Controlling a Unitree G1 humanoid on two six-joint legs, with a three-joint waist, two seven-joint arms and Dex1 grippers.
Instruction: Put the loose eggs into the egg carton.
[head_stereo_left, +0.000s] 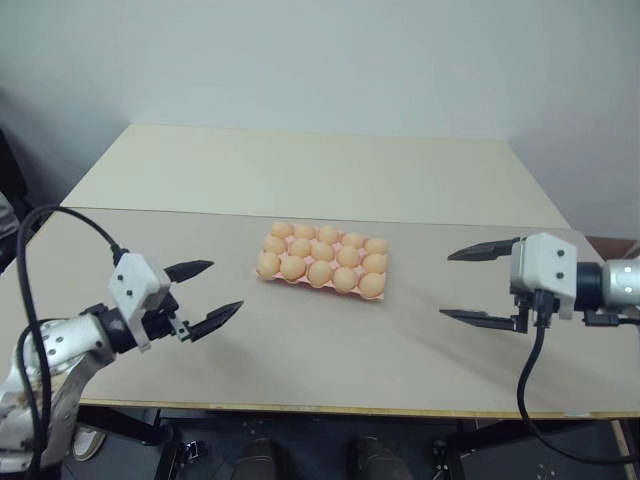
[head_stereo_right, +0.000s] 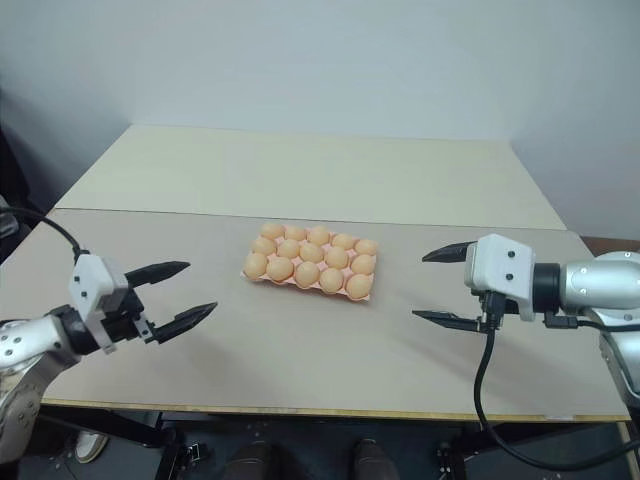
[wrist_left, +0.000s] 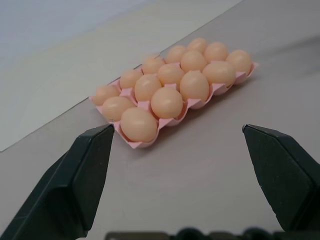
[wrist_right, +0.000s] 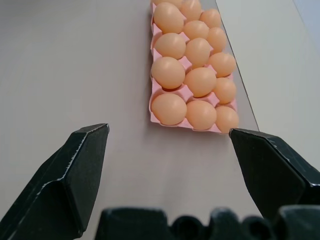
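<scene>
The pale pink egg carton (head_stereo_left: 302, 283) lies flat in the middle of the table. Light orange-tan eggs (head_stereo_left: 321, 253) sit in its cups, three rows deep; loose eggs are out of view. My left gripper (head_stereo_left: 226, 286) hovers open and empty to the carton's left, pointing toward it, with a gap of bare table between. My right gripper (head_stereo_left: 445, 285) is open and empty to the carton's right, also facing it. In the left wrist view the carton (wrist_left: 145, 144) lies beyond the spread fingers (wrist_left: 85, 170). In the right wrist view the carton (wrist_right: 172, 124) lies ahead of the fingers (wrist_right: 80, 170).
The carton rests on a grey-tan table (head_stereo_left: 330, 350) whose front edge runs near my arms. A cream table (head_stereo_left: 300, 170) adjoins it behind, against a pale wall. Black cables (head_stereo_left: 530, 380) hang from both wrists.
</scene>
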